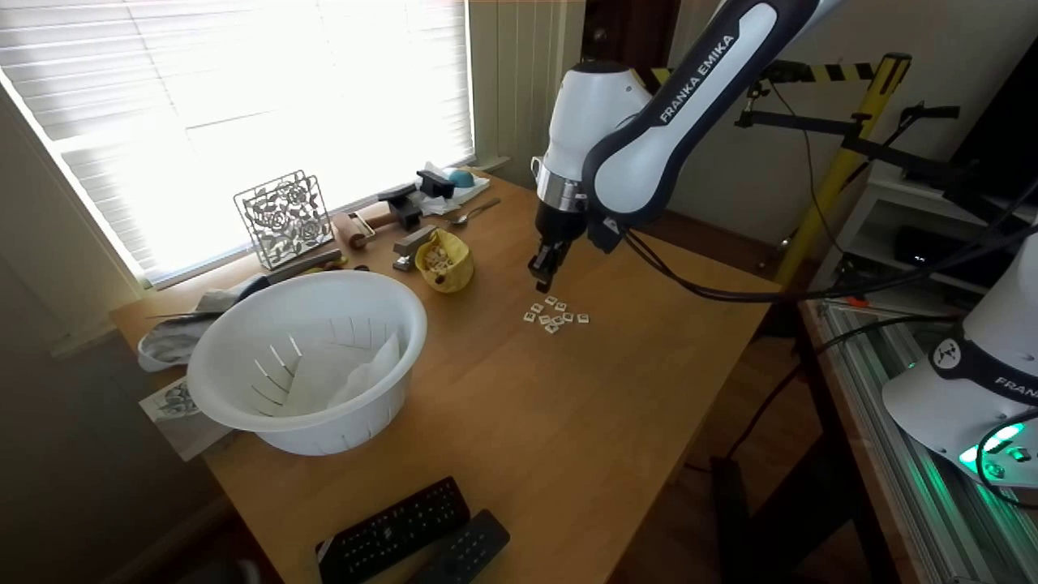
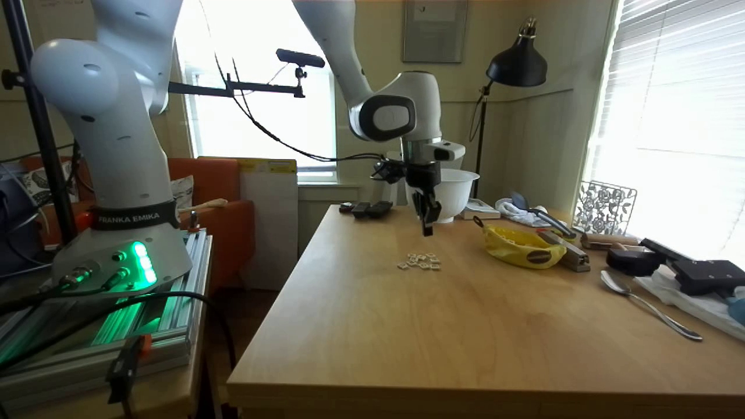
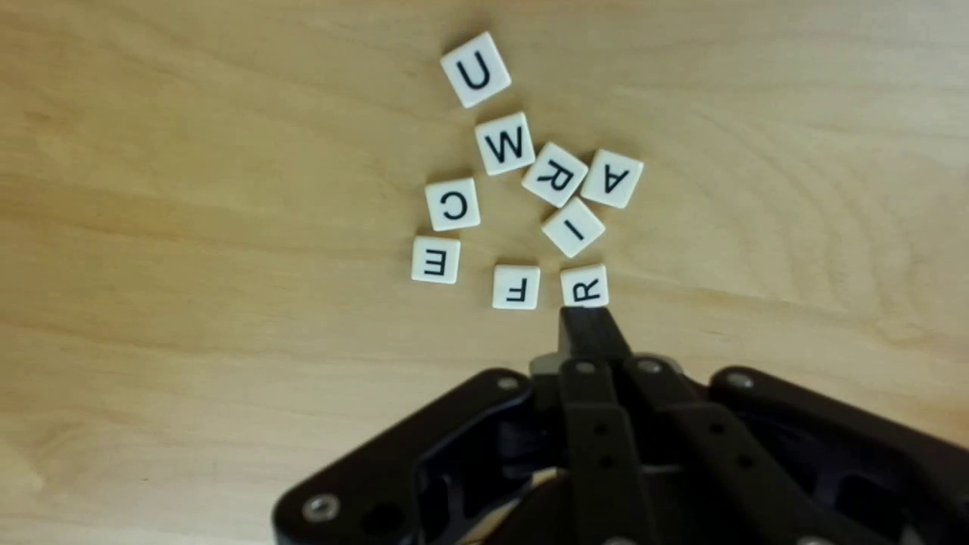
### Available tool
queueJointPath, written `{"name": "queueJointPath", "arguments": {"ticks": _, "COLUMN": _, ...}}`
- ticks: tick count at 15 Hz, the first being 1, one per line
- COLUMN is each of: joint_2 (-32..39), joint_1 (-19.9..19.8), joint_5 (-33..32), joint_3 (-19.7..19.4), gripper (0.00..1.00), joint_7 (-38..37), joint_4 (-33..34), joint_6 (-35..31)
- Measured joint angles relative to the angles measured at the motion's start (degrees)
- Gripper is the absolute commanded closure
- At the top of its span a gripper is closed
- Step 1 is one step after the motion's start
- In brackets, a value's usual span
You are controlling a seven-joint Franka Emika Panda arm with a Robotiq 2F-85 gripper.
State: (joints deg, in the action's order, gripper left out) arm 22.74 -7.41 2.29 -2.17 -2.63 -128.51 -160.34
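Pointing a black Robotiq gripper [image 3: 592, 327] down at a wooden table [image 2: 436, 349] from a Franka Emika Panda arm [image 1: 697, 89], with both fingers [image 3: 587, 337] pressed together at the tips. Hovering clear of the tabletop in both exterior views, over a loose cluster of white letter tiles [image 3: 555, 175]. Lying face up on the wood in the wrist view and showing U, C, E, F, R, A, I and a further R, plus one reading as either M or W. Overlapping the edge of the lower R tile [image 3: 584, 286] with the fingertips in that view, just beside the F tile [image 3: 516, 288]. Sharing the surface with a yellow banana-shaped pouch [image 2: 509, 255], brimming in an exterior view with small pale pieces [image 1: 439, 259]. Displaying elsewhere on the table a white slotted plastic colander [image 1: 349, 431], two black remote controls [image 1: 397, 527], a metal spoon [image 2: 652, 310] and a rose-patterned metal napkin holder [image 1: 284, 219], standing by a bright window [image 1: 268, 73]. Glowing green at the arm's base [image 2: 125, 241], well apart from the tiles and across them from the pouch.
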Motion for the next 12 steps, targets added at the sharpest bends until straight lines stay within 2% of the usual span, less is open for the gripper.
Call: {"name": "queueJointPath", "arguments": {"ticks": 12, "joint_2": -5.64, "joint_1": 0.01, "joint_5": 0.0, "joint_3": -0.3, "gripper": 1.0, "joint_7": 0.83, "joint_4": -4.23, "joint_6": 5.25}}
